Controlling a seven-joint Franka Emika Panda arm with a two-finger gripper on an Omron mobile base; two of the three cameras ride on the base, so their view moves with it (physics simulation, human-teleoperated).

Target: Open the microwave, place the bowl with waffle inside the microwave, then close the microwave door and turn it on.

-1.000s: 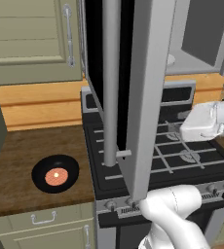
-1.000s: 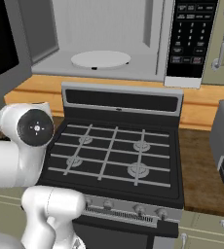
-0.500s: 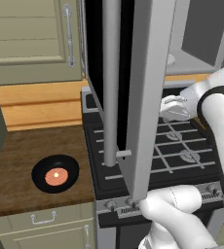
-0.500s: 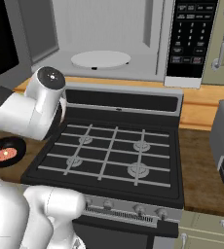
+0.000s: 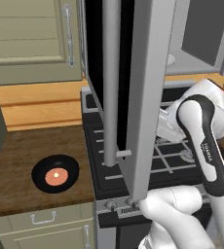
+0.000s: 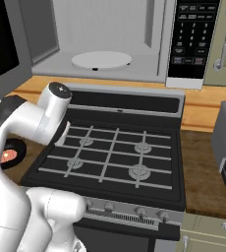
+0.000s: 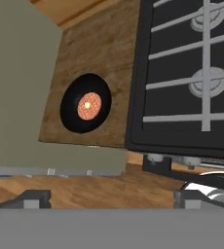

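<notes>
The bowl with waffle (image 7: 85, 103) sits on the wooden counter (image 7: 114, 73) just beside the stove (image 7: 182, 73). The pincer (image 7: 111, 197) hovers above the stove, tips spread wide and empty. The bowl looks light, rigid and smooth-sided; its rim likely offers the surest hold.

Arm (image 5: 201, 126) now swung left twd bowl (image 7: 85, 104) (from stove).
</notes>
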